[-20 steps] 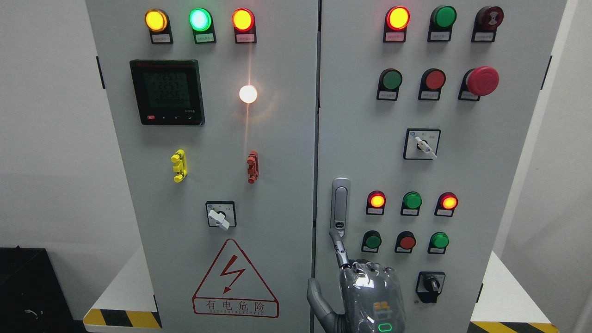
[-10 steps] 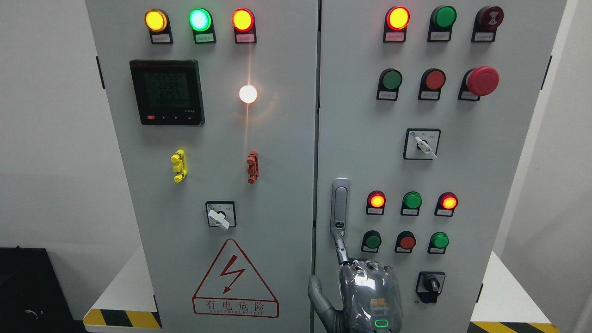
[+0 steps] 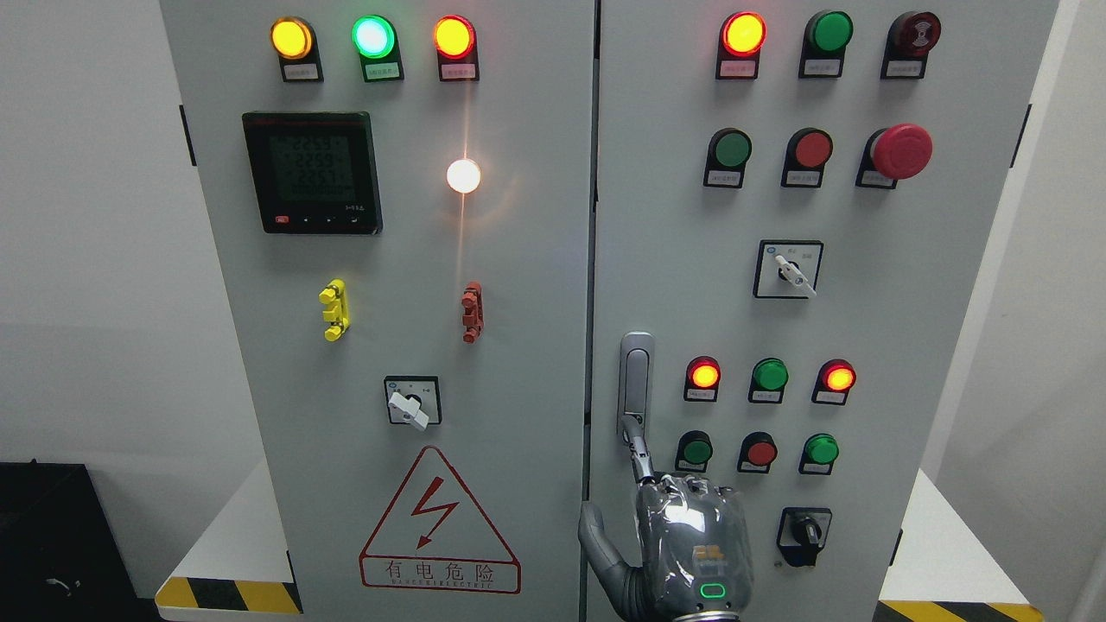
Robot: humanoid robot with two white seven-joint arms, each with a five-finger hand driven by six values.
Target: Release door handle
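Right hand [image 3: 687, 540] low at the right cabinet door [image 3: 864, 311], knuckles curled, index finger [image 3: 638, 449] extended upward. Its tip meets the lower end of the grey door handle [image 3: 636, 380], upright at that door's left edge; nothing is gripped. Since half a second ago, hand has shifted slightly, fingertip now covering the keyhole.

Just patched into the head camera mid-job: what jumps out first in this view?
A bright white glowing lamp flares on the left cabinet door, under a row of lit amber and green indicator lights. On the right door, a big red mushroom-shaped stop button stands out at upper right. Bottom centre, the grey metallic robot hand has one extended finger at the lower end of the silver door handle.
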